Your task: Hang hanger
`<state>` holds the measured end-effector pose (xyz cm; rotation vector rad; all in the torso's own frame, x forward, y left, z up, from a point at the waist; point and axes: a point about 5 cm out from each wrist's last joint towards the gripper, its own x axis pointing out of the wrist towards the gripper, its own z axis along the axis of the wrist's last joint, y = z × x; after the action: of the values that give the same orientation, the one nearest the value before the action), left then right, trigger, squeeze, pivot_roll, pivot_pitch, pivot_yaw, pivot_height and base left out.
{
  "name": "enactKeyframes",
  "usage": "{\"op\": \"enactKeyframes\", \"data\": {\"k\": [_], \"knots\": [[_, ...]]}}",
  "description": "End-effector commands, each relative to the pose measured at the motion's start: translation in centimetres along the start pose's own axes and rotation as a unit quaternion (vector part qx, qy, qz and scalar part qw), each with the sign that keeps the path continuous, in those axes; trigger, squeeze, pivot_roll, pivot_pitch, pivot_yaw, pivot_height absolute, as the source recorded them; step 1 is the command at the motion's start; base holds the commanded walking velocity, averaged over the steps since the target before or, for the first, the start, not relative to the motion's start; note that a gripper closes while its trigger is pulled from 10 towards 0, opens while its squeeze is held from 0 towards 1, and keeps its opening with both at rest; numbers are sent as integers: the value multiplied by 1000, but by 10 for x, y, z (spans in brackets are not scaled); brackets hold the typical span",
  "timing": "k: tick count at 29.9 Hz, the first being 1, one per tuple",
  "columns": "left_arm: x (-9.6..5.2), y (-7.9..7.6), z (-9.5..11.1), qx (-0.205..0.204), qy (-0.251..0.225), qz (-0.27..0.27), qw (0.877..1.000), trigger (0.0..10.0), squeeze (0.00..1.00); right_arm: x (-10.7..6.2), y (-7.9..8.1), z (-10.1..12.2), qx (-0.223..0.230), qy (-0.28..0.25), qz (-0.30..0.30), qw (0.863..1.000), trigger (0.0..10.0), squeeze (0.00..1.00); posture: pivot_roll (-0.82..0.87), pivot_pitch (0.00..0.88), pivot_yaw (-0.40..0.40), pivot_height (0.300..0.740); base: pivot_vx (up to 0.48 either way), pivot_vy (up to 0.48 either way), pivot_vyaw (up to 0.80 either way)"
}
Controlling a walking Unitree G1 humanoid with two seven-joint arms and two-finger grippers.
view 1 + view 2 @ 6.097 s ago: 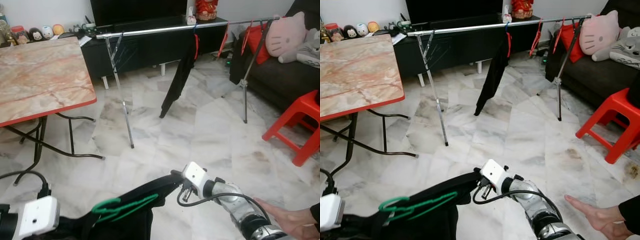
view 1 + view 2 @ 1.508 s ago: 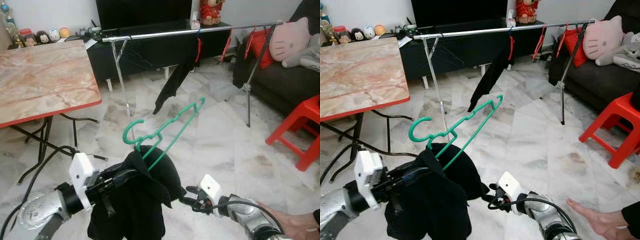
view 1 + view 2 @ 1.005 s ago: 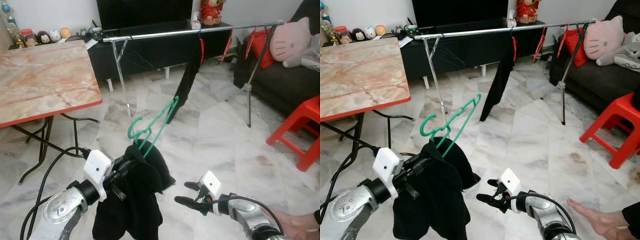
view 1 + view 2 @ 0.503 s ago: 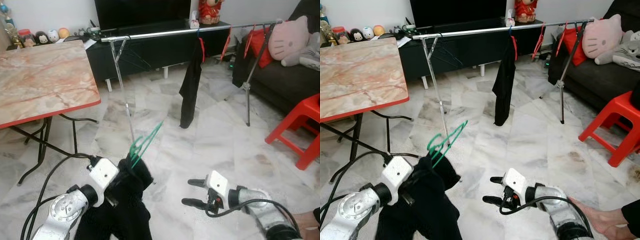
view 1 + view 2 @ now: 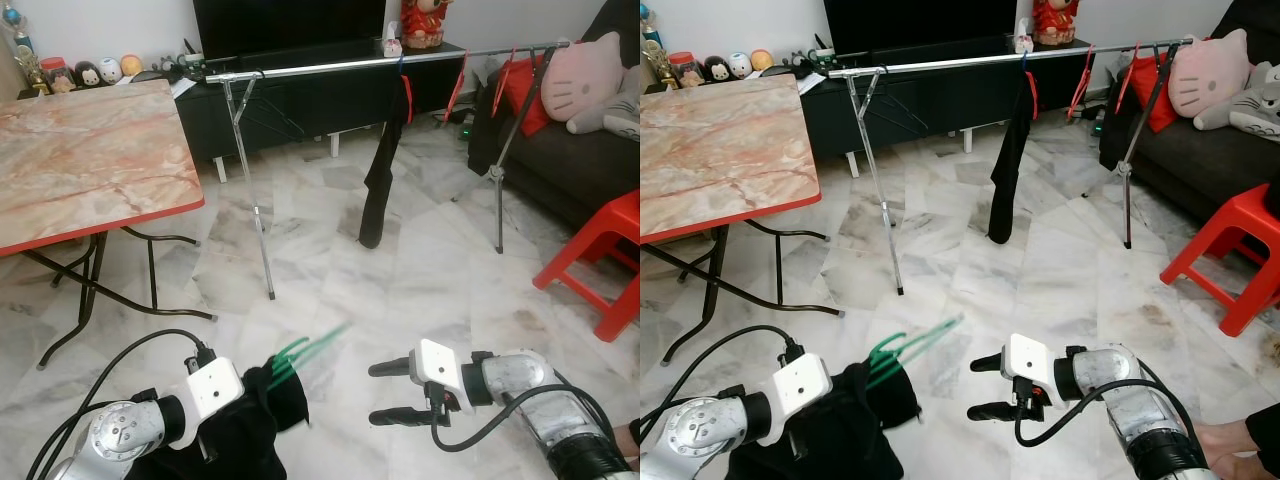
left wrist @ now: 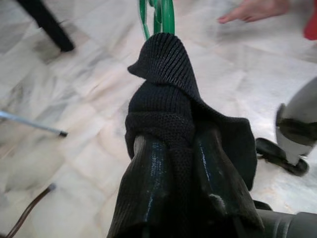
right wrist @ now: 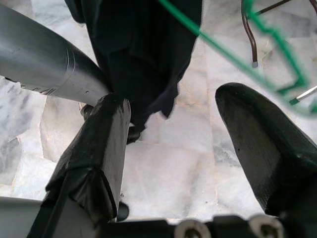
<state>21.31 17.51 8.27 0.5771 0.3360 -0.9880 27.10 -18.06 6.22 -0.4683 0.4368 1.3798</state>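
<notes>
My left gripper [image 5: 252, 408] is low at the near left, shut on a bunched black knit garment [image 6: 166, 84] that wraps its fingers. A green hanger [image 5: 303, 354] sticks out of the garment, blurred and tilted up toward the right. My right gripper [image 5: 386, 393] is beside it at the near right, open, its two fingers [image 7: 94, 158] spread with nothing between them. In the right wrist view the garment [image 7: 143, 44] and green hanger wire [image 7: 225, 52] lie just beyond the fingertips. A silver clothes rail [image 5: 330, 66] stands across the room, with a black garment [image 5: 380, 170] hanging from it on a red hanger.
A marble-top table with a red edge [image 5: 90, 170] stands to the left. At the right are a red plastic stool [image 5: 600, 260] and a dark sofa with plush toys [image 5: 590, 75]. More red hangers [image 5: 455, 85] hang on the rail. A person's bare feet are at the near right.
My left arm has dropped lower with the garment, and the green hanger now points less steeply up and to the right. The right gripper stays open at about the same spot.
</notes>
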Motion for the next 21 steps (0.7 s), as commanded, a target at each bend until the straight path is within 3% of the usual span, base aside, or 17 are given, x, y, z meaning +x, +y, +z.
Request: {"op": "enactKeyframes", "data": {"k": [1,6,10,11,17,21], "knots": [[-2,-3,8,8,-11,-35,999,10000,0,-7,-11,12,-20,-3,-2,1000,10000,0,-59,0,30,732,0,0,0],[-9,-11,16,-25,-15,-109,994,10000,0,-11,-21,25,-15,-20,7,1000,10000,0,-52,0,23,732,0,0,0],[-13,-14,20,-22,-19,-137,990,10000,0,-10,-19,27,-10,-24,26,999,10000,0,-52,0,22,732,0,0,0],[-15,-17,20,-24,-13,-166,986,10000,0,-6,-18,27,-11,-18,39,999,10000,0,-45,0,23,732,0,0,0],[-17,-19,21,-26,-10,-180,983,10000,0,-5,-18,27,-12,-15,45,999,10000,0,-45,0,23,732,0,0,0],[-21,-17,29,-37,-13,-206,978,10000,0,10,-6,26,12,-26,105,994,10000,0,-34,0,25,732,0,0,0]]}}
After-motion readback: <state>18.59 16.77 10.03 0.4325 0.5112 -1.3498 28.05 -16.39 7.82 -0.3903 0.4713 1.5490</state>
